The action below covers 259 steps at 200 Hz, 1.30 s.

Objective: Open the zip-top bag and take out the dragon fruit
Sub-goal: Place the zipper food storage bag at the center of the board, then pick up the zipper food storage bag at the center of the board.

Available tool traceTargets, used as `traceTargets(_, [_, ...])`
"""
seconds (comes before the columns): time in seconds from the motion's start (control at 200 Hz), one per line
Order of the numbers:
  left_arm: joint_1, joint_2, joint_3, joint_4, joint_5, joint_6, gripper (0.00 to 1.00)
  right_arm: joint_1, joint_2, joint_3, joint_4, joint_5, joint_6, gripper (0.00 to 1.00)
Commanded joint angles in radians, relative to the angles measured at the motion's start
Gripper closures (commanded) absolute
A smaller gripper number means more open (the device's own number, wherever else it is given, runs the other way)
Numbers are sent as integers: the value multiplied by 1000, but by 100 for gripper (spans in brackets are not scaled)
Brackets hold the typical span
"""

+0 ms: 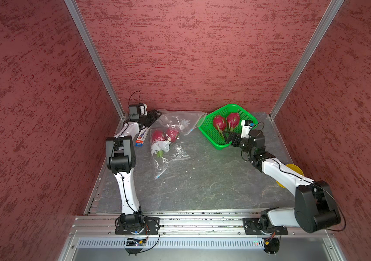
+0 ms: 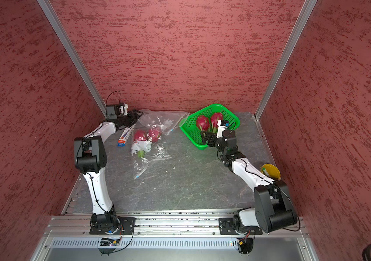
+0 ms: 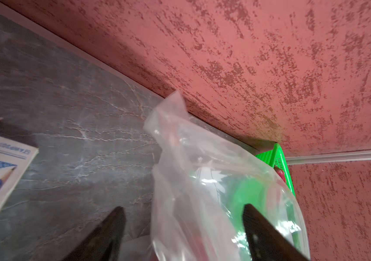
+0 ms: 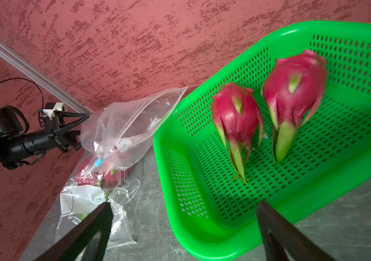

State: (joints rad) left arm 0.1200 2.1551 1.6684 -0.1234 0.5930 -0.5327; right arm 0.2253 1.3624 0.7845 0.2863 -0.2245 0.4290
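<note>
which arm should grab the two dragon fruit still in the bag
Left, probably: the left hand is open close behind the bagged dragon fruit; the right hand is farther off, open at the rim of the green basket.

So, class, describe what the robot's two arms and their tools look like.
Both the left arm and right arm have white links, bulky black joints and thin black cables. The left tool and right tool are black and tapered.

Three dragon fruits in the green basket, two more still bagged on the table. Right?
No. The green basket holds two dragon fruits, not three; the right wrist view shows it. Two more are still in the zip-top bag on the table.
</note>
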Motion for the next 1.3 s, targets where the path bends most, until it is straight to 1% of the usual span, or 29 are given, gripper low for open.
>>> traceTargets(0.0, [9, -136, -79, 18, -38, 9, 0, -3, -30, -2, 59, -28, -13, 1])
traceTargets(0.13, [10, -333, -265, 43, -130, 3, 0, -4, -16, -2, 121, -114, 15, 1])
traceTargets(0.286, [4, -521, -455, 18, -121, -5, 0, -4, -15, -21, 183, -221, 28, 1])
traceTargets(0.341, [-4, -579, -524, 6, -125, -7, 0, -4, -17, -27, 178, -234, 21, 1])
traceTargets(0.441, [-21, -678, -680, 1, -141, -8, 3, -4, -23, -37, 153, -239, 14, 1])
traceTargets(0.626, [-54, -863, -936, -28, -197, -27, 3, -2, -99, -150, 202, -230, 43, 1])
traceTargets(0.716, [-61, -931, -1033, -35, -224, -46, 3, 7, -127, -192, 211, -238, 44, 1])
traceTargets(0.802, [-71, -968, -1115, -4, -220, -79, 4, 29, -137, -204, 185, -236, 28, 1])
traceTargets(0.957, [-84, -962, -1225, 107, -202, -120, 10, 91, -135, -193, 111, -199, 2, 1])
traceTargets(1.057, [-86, -920, -1243, 157, -205, -102, 14, 128, -128, -194, 93, -183, 5, 1])
traceTargets(1.142, [-88, -879, -1248, 197, -207, -81, 22, 156, -125, -197, 93, -163, 14, 1])
traceTargets(1.242, [-85, -843, -1255, 262, -186, -78, 43, 184, -127, -190, 75, -145, 9, 1])
traceTargets(1.272, [-86, -835, -1253, 276, -175, -78, 52, 191, -129, -185, 64, -138, 3, 1])
traceTargets(1.292, [-87, -830, -1251, 286, -167, -77, 61, 197, -130, -180, 55, -132, -4, 1])
